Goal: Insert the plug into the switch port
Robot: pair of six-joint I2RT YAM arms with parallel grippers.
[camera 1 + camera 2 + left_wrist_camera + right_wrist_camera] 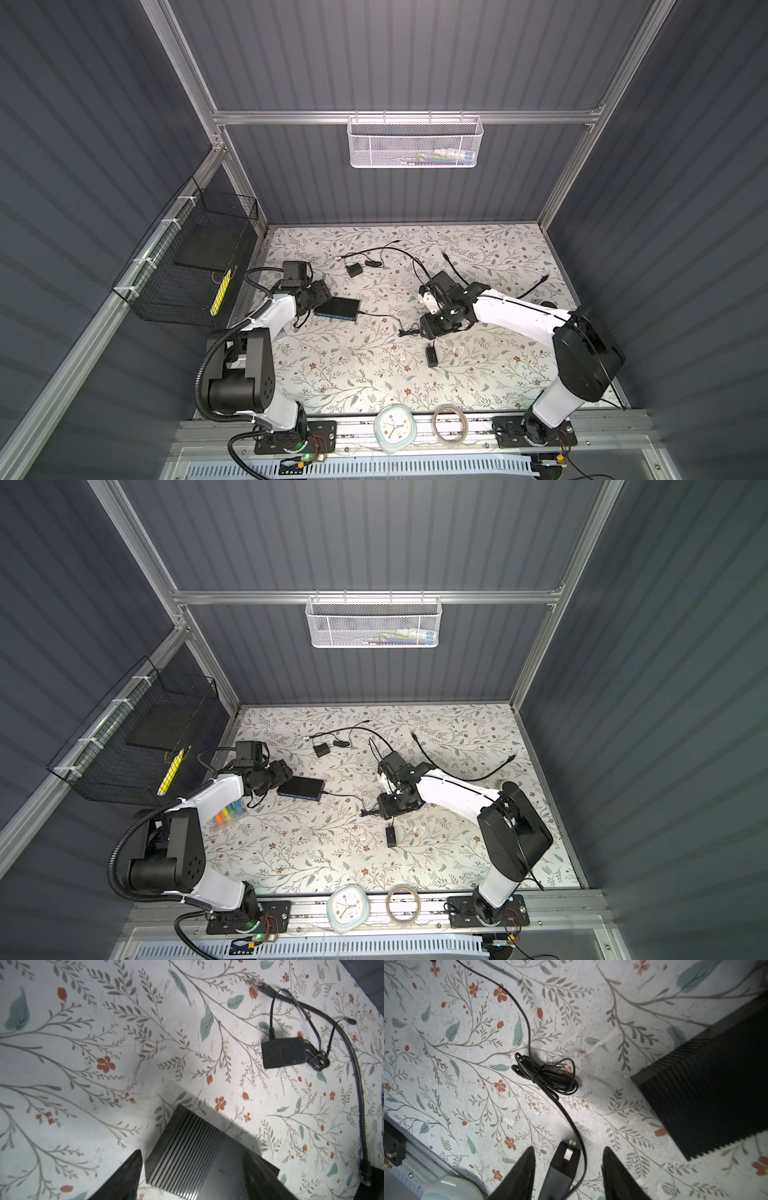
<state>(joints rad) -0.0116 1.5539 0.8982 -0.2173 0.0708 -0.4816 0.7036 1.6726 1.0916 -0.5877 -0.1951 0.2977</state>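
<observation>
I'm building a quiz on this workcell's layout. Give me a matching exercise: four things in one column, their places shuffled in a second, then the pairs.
1 network switch
2 near power adapter
3 clock
4 white mesh basket

A hung on the back crossbar
B at the left end effector
C on the front rail
D between the open fingers of the right end effector

Pairs: 1-B; 2-D; 3-C; 4-A

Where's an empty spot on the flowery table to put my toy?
The front part of the table, between the black switch box and the clock, is bare. It is crowded across the back, with the back adapter and loose cables, and by the front adapter.
</observation>
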